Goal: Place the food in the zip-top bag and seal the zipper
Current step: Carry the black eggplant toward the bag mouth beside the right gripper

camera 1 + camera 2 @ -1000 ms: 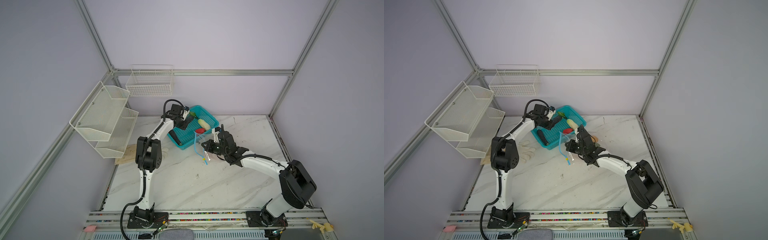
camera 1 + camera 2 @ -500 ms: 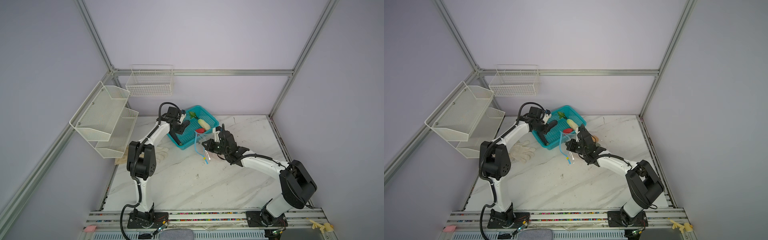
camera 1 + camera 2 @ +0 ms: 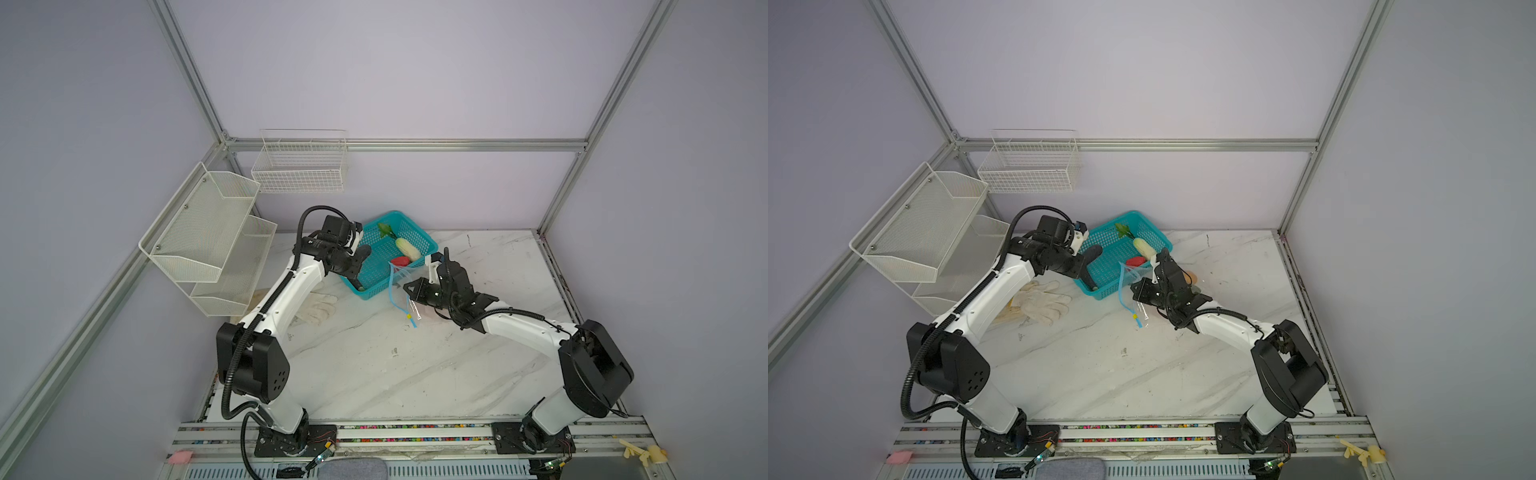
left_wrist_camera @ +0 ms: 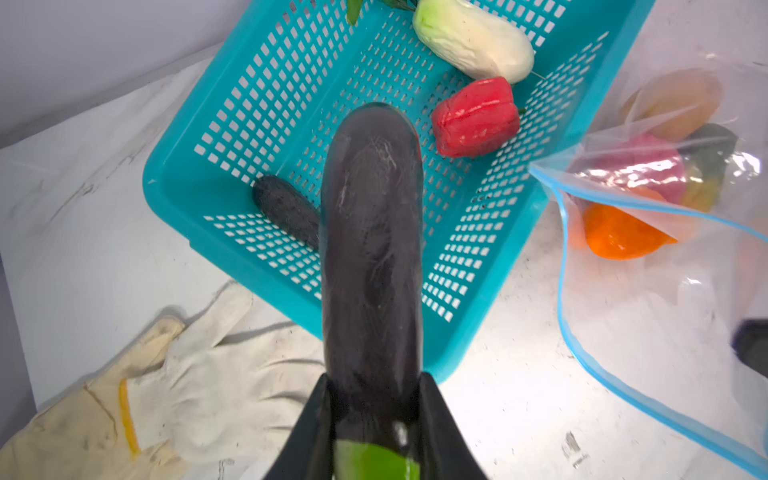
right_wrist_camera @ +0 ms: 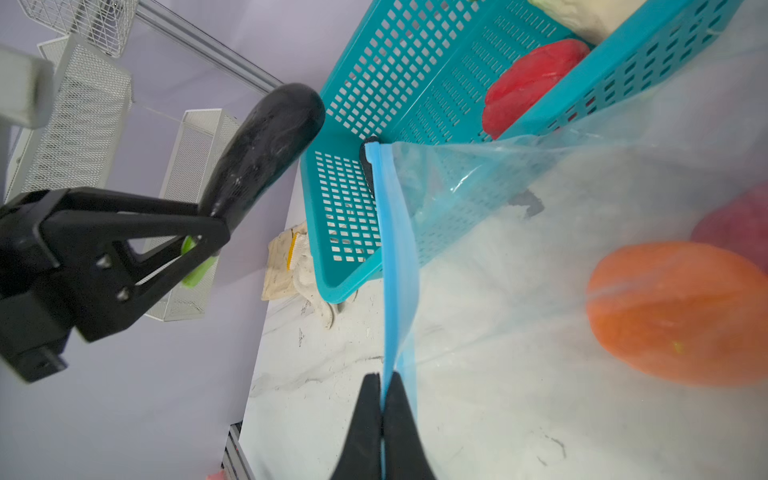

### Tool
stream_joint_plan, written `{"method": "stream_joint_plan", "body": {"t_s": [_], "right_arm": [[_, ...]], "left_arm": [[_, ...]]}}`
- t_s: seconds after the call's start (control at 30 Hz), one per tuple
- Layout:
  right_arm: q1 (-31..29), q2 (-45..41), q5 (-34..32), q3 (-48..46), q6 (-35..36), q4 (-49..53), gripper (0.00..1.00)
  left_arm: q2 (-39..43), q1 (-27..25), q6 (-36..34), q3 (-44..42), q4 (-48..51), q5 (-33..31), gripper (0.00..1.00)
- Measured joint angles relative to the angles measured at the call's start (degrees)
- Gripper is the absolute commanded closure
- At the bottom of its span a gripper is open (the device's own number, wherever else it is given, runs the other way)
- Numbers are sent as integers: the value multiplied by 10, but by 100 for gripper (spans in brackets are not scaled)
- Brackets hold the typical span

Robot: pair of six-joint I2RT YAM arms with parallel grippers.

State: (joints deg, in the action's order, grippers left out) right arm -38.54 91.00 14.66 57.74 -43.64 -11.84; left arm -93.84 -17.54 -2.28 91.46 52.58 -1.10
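Observation:
My left gripper (image 4: 372,380) is shut on the stem end of a dark eggplant (image 4: 372,232), held above the near corner of the teal basket (image 4: 199,208); both top views show the eggplant (image 3: 360,254) (image 3: 1092,253) there. My right gripper (image 5: 381,376) is shut on the blue zipper (image 5: 395,257) and holds the clear zip-top bag (image 4: 665,316) open beside the basket. The yellow slider (image 3: 409,316) hangs low. Inside the bag lie an orange piece (image 4: 619,235), a pink one (image 4: 640,166) and a mango (image 4: 673,104). A white cabbage (image 4: 473,41), a red pepper (image 4: 476,118) and a dark cucumber (image 4: 286,208) lie in the basket.
A white work glove (image 3: 318,307) lies on the marble table left of the basket. Mesh shelves (image 3: 208,232) hang on the left wall and a wire basket (image 3: 299,166) on the back wall. The frame rail runs along the table's front edge.
The left arm has swung its elbow toward the front left, and its gripper has drawn the eggplant slightly back toward the basket's near corner. The right gripper and bag have stayed put.

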Motion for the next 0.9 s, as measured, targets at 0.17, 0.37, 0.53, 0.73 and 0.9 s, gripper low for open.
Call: {"method": "stream_joint_plan", "body": {"t_s": [0.17,0.37,0.53,0.73,0.9], "right_arm": [[0,1,0,0,0,0,100],[0,3,0,0,3,-1,100],[0,8,0,0,5,-3,100],[0,8,0,0,8,-4,100],[0,9,3,0,9,-4,100]], "left_arm": [[33,-28,11,-3,52,-18,76],[51,-61,23,-3,119,-29,78],[54,-92,28,-2,163,-26,78],[64,-107,30,-1,183,-3,78],[74,-108,29,0,189,18,78]]}}
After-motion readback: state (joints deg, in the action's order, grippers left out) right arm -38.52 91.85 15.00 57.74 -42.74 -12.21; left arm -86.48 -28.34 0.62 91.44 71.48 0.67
